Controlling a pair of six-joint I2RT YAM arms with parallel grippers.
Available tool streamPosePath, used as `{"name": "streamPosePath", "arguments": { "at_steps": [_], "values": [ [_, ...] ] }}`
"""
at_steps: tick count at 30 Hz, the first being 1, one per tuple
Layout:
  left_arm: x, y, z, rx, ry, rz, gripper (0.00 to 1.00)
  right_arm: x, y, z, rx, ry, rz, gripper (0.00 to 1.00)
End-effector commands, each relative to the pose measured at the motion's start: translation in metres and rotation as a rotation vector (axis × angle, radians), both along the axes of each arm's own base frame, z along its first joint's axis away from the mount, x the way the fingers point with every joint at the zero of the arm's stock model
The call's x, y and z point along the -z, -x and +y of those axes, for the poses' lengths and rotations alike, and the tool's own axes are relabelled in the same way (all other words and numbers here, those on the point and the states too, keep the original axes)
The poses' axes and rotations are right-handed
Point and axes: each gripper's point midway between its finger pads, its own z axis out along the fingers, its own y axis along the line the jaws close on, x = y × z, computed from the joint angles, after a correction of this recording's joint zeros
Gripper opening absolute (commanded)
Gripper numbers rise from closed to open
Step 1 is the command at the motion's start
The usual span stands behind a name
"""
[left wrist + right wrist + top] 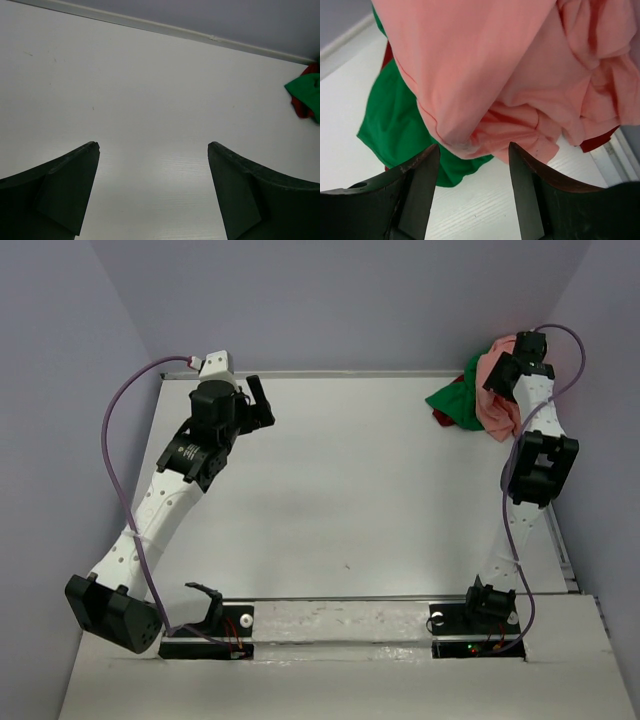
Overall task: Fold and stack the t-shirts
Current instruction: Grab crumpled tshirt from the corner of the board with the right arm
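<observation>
You have a crumpled heap of t-shirts at the far right corner of the table [350,490], none of it folded. Count one salmon pink shirt [495,75], bunched in soft folds on top and to the right, and one bright green shirt [455,398] spilling out to the left beneath it. A scrap of dark red cloth [597,142] also peeks out from under the heap, and you cannot tell what it belongs to. Your two arms are both in view. Your right claw [472,146] hangs right over the heap with its jaws apart and a fold of the pink shirt just at the tips, not visibly pinched. Your left claw [152,145] is well apart from the heap, over bare table at the far left, jaws spread wide and holding nothing.
</observation>
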Motion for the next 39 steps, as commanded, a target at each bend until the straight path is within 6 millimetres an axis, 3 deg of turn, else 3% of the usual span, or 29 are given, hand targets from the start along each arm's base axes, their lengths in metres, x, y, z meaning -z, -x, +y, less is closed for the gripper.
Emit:
{"name": "streamPosePath", "arguments": {
  "at_steps": [1,6,14,23,32,39],
  "values": [
    [-0.011,-0.002,0.000,0.000,0.001,-0.041,0.99,-0.025,0.002,0.010,-0.029,-0.024,-0.084,0.62],
    [-0.011,-0.003,-0.001,0.001,0.006,-0.036,0.99,-0.014,0.002,0.011,-0.042,-0.026,-0.072,0.58],
    [-0.013,-0.002,-0.003,0.013,0.011,-0.037,0.99,-0.038,-0.019,0.009,-0.072,-0.007,-0.126,0.58],
    [-0.010,-0.004,-0.007,0.029,0.013,-0.028,0.99,-0.035,-0.034,0.010,-0.102,-0.010,-0.138,0.55],
    [-0.006,-0.005,-0.006,0.022,0.005,-0.019,0.99,-0.033,-0.028,0.005,-0.077,0.009,-0.127,0.56],
    [-0.004,-0.004,-0.005,0.021,0.001,-0.014,0.99,-0.012,-0.025,0.004,-0.056,-0.002,-0.089,0.56]
  ]
}}
